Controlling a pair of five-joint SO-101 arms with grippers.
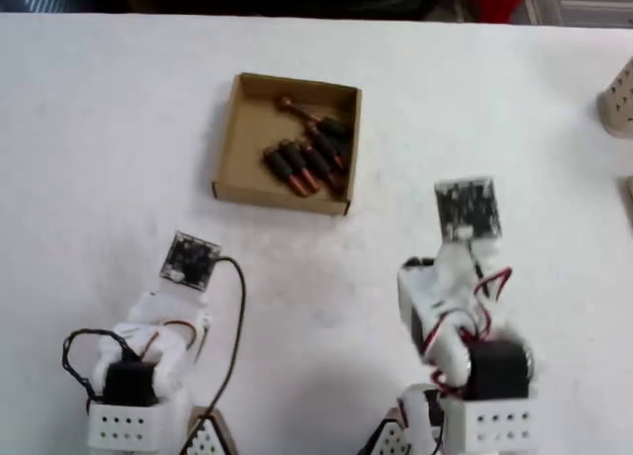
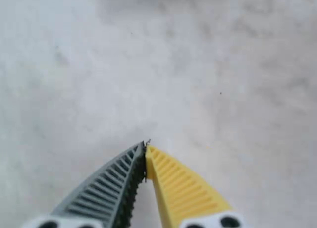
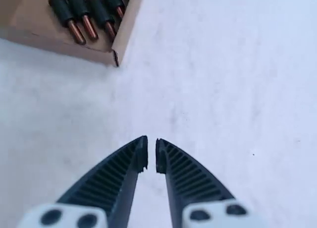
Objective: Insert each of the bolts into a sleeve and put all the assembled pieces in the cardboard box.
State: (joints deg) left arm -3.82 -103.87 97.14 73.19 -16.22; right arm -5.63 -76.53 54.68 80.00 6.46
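Left gripper (image 2: 145,153) pinched closed, holding nothing; right gripper (image 3: 151,156) a sliver apart, holding nothing — near cardboard box (image 3: 64,45) corner, wide table (image 1: 99,129) around.

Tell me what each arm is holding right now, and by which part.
Nothing is held. The left gripper has its jaws closed and the right gripper has its jaws slightly apart, both on nothing, over the table.
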